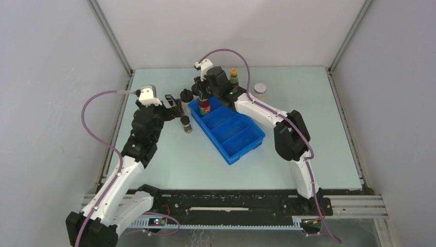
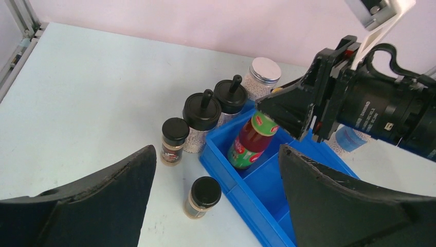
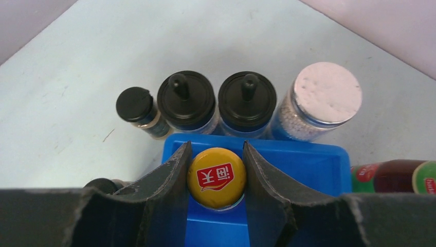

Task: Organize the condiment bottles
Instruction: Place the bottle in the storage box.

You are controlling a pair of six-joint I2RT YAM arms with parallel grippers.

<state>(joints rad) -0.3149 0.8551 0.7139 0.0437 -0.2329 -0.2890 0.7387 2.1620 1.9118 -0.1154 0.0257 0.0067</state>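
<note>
Right gripper [image 3: 216,153]: jaws clamped on the yellow cap of a tall dark-red glass bottle [image 2: 250,142], set in the end compartment of a blue divided plastic tray [image 1: 246,145]. A row of four jars [image 3: 247,100] lines the tray's 12 o'clock wall. Left gripper [image 2: 217,164]: spread wide, empty, at the tray's 9 o'clock.

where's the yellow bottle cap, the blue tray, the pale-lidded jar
yellow bottle cap [image 3: 216,177], right wrist view, red logo
blue tray [image 1: 240,140], top view, bare near compartment
pale-lidded jar [image 2: 265,69], left wrist view, lid centre
</note>
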